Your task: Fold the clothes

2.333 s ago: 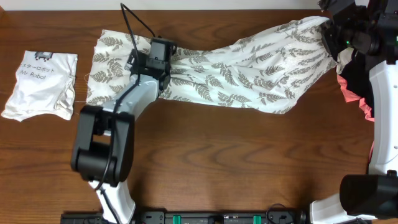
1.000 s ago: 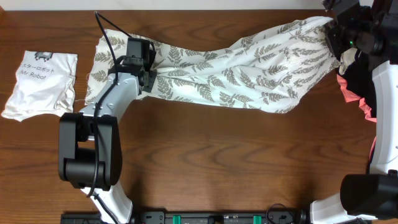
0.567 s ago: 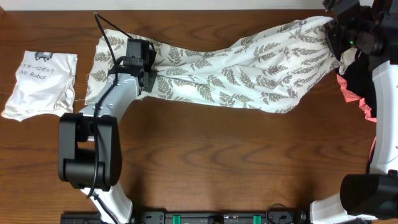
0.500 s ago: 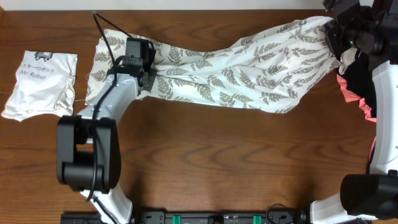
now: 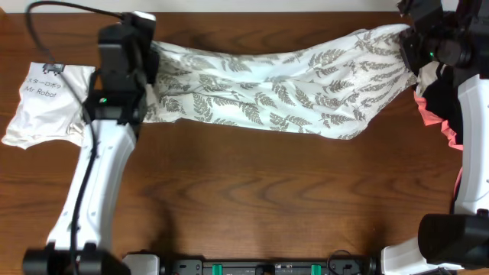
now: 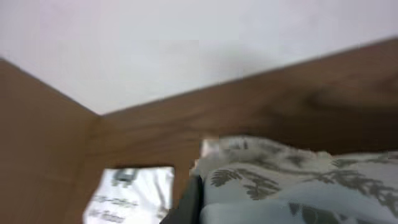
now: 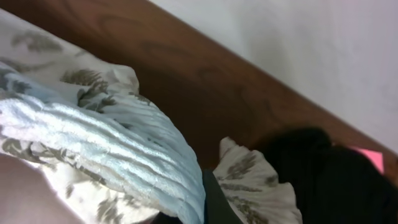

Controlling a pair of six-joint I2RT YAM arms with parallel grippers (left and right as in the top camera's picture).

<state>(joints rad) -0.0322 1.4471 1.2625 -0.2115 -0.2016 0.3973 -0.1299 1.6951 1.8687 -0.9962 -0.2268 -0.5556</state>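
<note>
The fern-print clothes [image 5: 283,92] hang stretched above the far side of the counter [image 5: 267,198], the left gripper [image 5: 147,70] clamped tight on their left end and the right gripper [image 5: 409,40] clamped on their right end.

Robot lab: wooden table [image 5: 252,198], white wall [image 6: 186,50], mounted arms [image 5: 95,183].

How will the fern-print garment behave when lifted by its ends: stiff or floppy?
Probably very floppy: the fern-print garment sags and creases between the left pincer and right pincer. Likely light, since the cloth looks thin and gathers into fine pleats at the grip. It may drag easily over the smooth table.
</note>
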